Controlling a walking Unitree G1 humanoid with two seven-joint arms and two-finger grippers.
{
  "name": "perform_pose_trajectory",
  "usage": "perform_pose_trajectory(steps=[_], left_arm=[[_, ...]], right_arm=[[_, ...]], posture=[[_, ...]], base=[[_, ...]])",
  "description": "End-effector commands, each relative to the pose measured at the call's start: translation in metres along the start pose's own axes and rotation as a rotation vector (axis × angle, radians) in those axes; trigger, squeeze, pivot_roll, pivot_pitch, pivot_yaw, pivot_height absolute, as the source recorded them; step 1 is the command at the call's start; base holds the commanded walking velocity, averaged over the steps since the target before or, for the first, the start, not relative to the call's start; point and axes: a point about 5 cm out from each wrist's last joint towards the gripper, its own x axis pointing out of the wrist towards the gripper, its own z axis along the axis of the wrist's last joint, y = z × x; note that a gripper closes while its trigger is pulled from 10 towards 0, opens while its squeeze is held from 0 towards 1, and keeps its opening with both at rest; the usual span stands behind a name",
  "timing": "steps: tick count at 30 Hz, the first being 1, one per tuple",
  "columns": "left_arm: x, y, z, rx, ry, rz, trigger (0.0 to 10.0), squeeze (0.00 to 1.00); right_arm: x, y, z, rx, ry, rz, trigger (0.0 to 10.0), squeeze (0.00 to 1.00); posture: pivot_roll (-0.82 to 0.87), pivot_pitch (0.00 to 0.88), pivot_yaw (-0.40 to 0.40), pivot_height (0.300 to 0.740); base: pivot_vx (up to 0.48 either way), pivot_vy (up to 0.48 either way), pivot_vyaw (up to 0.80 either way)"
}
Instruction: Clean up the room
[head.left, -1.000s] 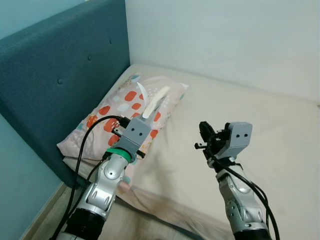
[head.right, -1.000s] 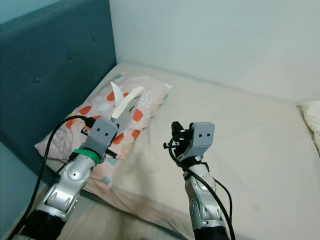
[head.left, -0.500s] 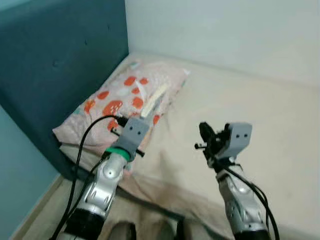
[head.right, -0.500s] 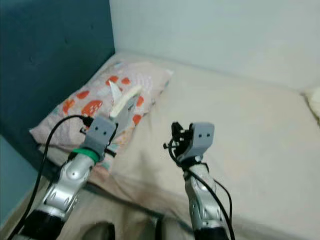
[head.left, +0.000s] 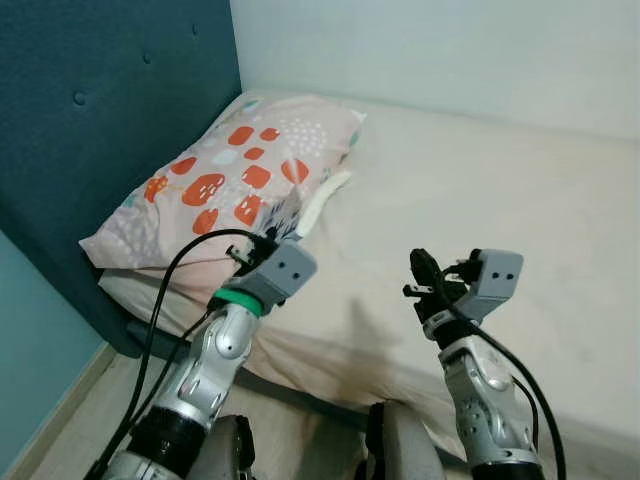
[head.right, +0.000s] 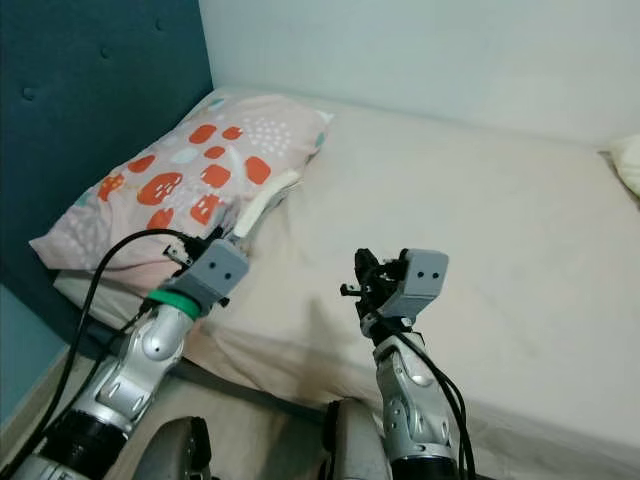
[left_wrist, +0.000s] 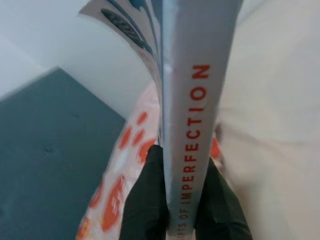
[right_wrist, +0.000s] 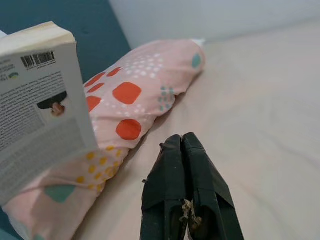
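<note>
One book is counted, clamped by its spine in the left tool, its cover standing beside the one pillow with orange and teal spots. One bed is present with one teal headboard at its head, and the edge of a second, pale pillow shows at the far side. Two arms are counted, each ending in one tool; the right tool has both fingers pressed together, holding nothing.
</note>
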Motion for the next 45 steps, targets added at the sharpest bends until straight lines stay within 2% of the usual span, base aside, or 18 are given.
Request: perform_pose_trajectory(steps=[1, 6, 8, 17, 21, 26, 28, 31, 34, 36, 38, 40, 45], left_arm=[[0.0, -0.006, -0.006, 0.057, 0.013, 0.01, 10.0, 0.0], [0.006, -0.017, -0.012, 0.104, 0.045, 0.014, 10.0, 0.0], [0.012, -0.03, -0.015, 0.149, 0.07, 0.0, 10.0, 0.0], [0.018, -0.047, -0.009, 0.242, 0.057, -0.008, 10.0, 0.0], [0.011, -0.07, 0.005, 0.253, -0.016, -0.064, 10.0, 0.0], [0.0, -0.086, 0.027, 0.139, -0.091, -0.076, 10.0, 0.0], [-0.002, -0.088, 0.03, 0.126, -0.107, -0.076, 10.0, 0.0], [-0.008, -0.096, 0.032, 0.131, -0.121, -0.1, 10.0, 0.0], [-0.017, -0.113, 0.022, 0.204, -0.089, -0.158, 10.0, 0.0], [-0.012, -0.109, 0.019, 0.22, -0.066, -0.119, 10.0, 0.0], [0.002, -0.091, 0.015, 0.234, -0.023, -0.012, 10.0, 0.0], [0.005, -0.086, 0.014, 0.235, -0.014, 0.013, 10.0, 0.0], [0.021, -0.047, -0.005, 0.271, 0.066, 0.155, 10.0, 0.0]], right_arm=[[-0.008, -0.01, -0.008, 0.047, 0.04, -0.055, 10.0, 0.0], [-0.02, -0.028, -0.014, 0.074, 0.072, -0.158, 10.0, 0.0], [-0.029, -0.041, -0.016, 0.068, 0.089, -0.234, 10.0, 0.0], [-0.044, -0.056, -0.017, 0.036, 0.123, -0.316, 10.0, 0.0], [-0.05, -0.068, -0.018, 0.022, 0.143, -0.391, 10.0, 0.0], [-0.05, -0.069, -0.015, 0.015, 0.137, -0.404, 10.0, 0.0], [-0.05, -0.069, -0.015, 0.015, 0.136, -0.403, 10.0, 0.0], [-0.05, -0.068, -0.016, 0.015, 0.14, -0.403, 10.0, 0.0], [-0.046, -0.063, -0.017, 0.018, 0.146, -0.386, 10.0, 0.0], [-0.045, -0.061, -0.016, 0.018, 0.144, -0.381, 10.0, 0.0], [-0.044, -0.059, -0.014, 0.017, 0.134, -0.375, 10.0, 0.0], [-0.044, -0.059, -0.013, 0.017, 0.132, -0.374, 10.0, 0.0], [-0.049, -0.059, -0.015, 0.018, 0.137, -0.378, 10.0, 0.0]], posture=[[-0.07, 0.089, 0.031, 0.595], [-0.09, 0.119, 0.024, 0.595], [-0.11, 0.142, 0.022, 0.595], [-0.14, 0.184, 0.012, 0.595], [-0.15, 0.197, 0.013, 0.595], [-0.15, 0.2, 0.021, 0.595], [-0.14, 0.198, 0.021, 0.595], [-0.14, 0.197, 0.021, 0.595], [-0.15, 0.197, 0.019, 0.595], [-0.16, 0.198, 0.019, 0.595], [-0.17, 0.199, 0.02, 0.595], [-0.17, 0.201, 0.02, 0.595], [-0.17, 0.21, 0.025, 0.595]], base=[[0.0, 0.0, 0.0], [0.0, 0.0, 0.0], [0.0, 0.0, 0.0], [0.0, 0.0, 0.0], [0.0, 0.0, 0.0], [0.0, 0.0, 0.0], [0.0, 0.0, 0.0], [0.0, 0.0, 0.0], [0.0, 0.0, 0.0], [0.0, 0.0, 0.0], [0.0, 0.0, 0.0], [0.0, 0.0, 0.0], [0.0, 0.0, 0.0]])
